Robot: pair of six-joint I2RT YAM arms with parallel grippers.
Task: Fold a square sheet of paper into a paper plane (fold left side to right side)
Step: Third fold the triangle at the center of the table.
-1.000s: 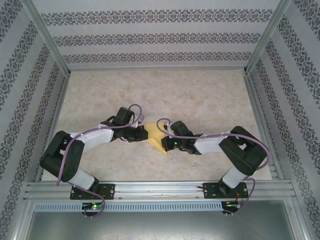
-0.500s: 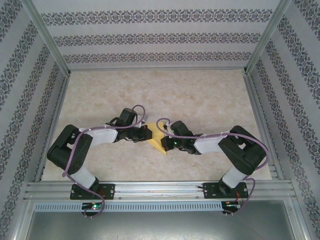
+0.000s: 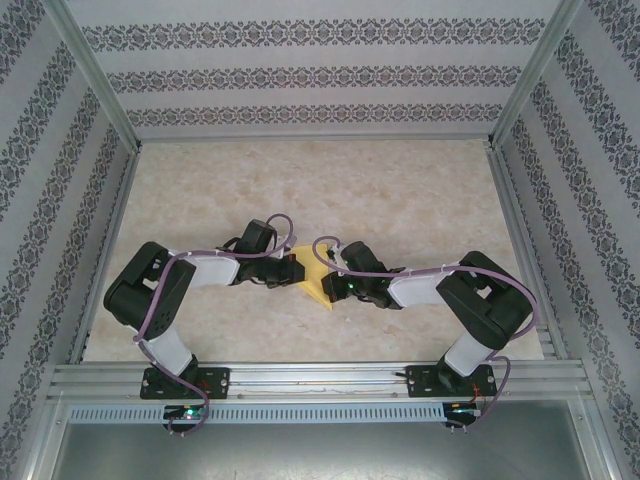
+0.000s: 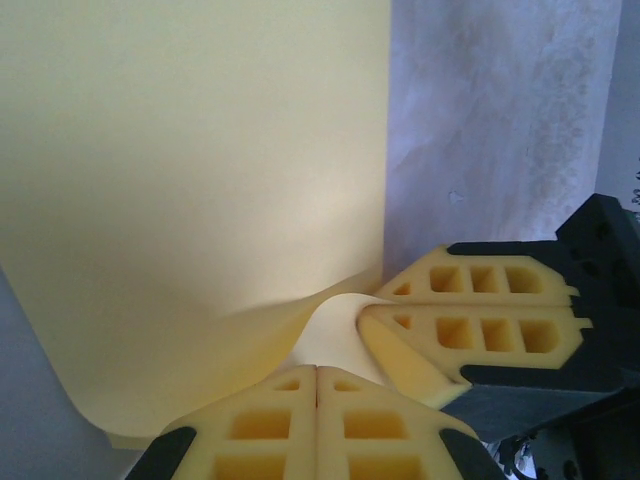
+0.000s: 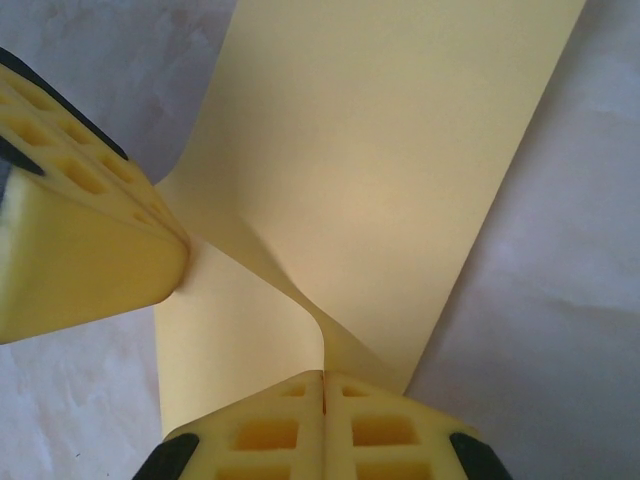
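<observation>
The square sheet of paper (image 3: 318, 287), plain yellow, lies on the marble table between my two grippers. One flap is lifted and curled over the layer below. In the right wrist view the paper (image 5: 380, 150) rises into the seam of my right gripper (image 5: 323, 376), which is shut on its edge. In the left wrist view my left gripper (image 4: 318, 368) is shut, its tips resting on the lower layer of the paper (image 4: 200, 200). The right gripper (image 4: 375, 305) stands just beside it, pinching the curl. From above, the left gripper (image 3: 297, 268) and right gripper (image 3: 328, 272) almost touch.
The marble table (image 3: 350, 190) stretches away behind the paper. Patterned walls (image 3: 300, 75) with metal posts close in the back and both sides. An aluminium rail (image 3: 320, 375) carrying the arm bases runs along the near edge.
The left arm's elbow has swung up and to the right, carrying its gripper a little further right over the paper. Less yellow shows between the grippers. The right arm has stayed put.
</observation>
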